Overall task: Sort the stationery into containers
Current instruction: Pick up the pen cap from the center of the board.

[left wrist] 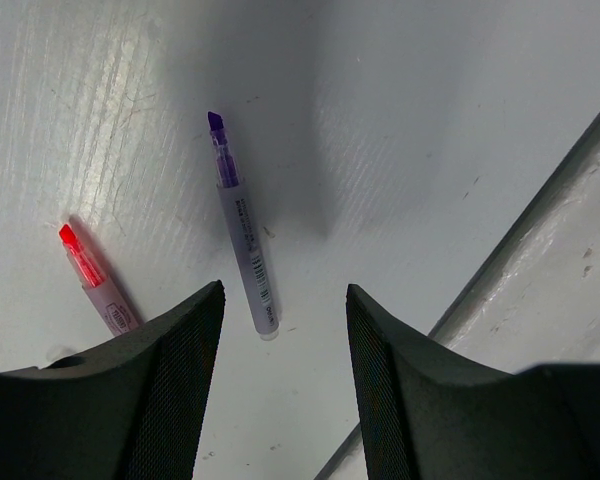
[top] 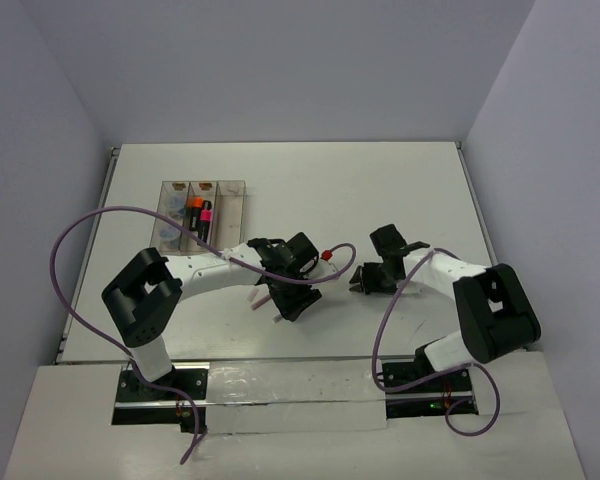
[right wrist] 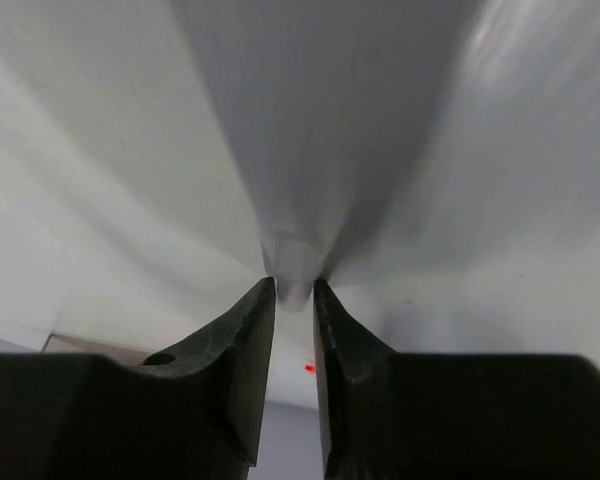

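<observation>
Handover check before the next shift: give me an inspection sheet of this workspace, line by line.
Surface: white table, fine scratches in the left wrist view.
Job's things: clear tray holds bluish clear pieces in its left compartment, with an orange-black highlighter and a pink-black highlighter in the middle. A purple highlighter and a red-tipped pen lie loose on the table.
Clutter: nothing seen.
Grippers: left gripper open over the purple highlighter; right gripper shut on what looks like a pale grey pen, blurred.
Cables: purple cables loop off both arms.
Surroundings: plain grey walls.
</observation>
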Motion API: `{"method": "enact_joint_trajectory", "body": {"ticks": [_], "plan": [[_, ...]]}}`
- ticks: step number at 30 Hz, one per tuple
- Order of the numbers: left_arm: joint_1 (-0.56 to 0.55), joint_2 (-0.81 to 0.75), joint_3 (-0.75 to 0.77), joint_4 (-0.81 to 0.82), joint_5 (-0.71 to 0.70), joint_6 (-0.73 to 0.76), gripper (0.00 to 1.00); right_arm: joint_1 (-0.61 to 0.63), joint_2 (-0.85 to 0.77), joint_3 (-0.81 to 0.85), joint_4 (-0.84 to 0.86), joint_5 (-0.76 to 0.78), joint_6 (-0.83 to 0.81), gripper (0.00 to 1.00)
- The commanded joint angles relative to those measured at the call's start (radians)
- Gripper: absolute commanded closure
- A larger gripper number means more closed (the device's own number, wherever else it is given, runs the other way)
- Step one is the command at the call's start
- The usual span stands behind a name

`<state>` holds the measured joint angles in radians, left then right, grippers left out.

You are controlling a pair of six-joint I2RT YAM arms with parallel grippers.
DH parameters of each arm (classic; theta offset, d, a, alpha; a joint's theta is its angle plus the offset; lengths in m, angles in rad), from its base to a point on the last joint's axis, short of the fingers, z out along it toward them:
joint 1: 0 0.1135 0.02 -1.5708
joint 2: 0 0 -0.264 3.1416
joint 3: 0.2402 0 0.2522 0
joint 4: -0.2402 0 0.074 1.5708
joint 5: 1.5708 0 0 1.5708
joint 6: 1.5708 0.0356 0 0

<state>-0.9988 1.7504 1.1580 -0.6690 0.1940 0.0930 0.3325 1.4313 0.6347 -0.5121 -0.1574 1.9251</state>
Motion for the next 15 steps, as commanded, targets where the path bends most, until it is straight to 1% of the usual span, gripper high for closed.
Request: {"method": "enact_joint_trajectory", "body": {"ticks": [1, 6, 11, 15], "plan": [[0.006, -0.031, 0.011, -0.001, 0.012, 0.013, 0.41, -0.01, 0.116, 0.013, 0.025, -0.037, -0.039, 0.79], [0.011, -0.034, 0.006, -0.005, 0.019, 0.014, 0.41, -0.017, 0.176, 0.016, 0.04, -0.077, -0.099, 0.86], [0.016, -0.035, 0.003, -0.004, 0.022, 0.016, 0.41, -0.024, 0.144, -0.016, 0.078, -0.031, -0.103, 0.89], [0.017, -0.031, 0.007, -0.006, 0.025, 0.016, 0.41, -0.037, 0.124, -0.009, 0.091, -0.004, -0.134, 0.9]]}}
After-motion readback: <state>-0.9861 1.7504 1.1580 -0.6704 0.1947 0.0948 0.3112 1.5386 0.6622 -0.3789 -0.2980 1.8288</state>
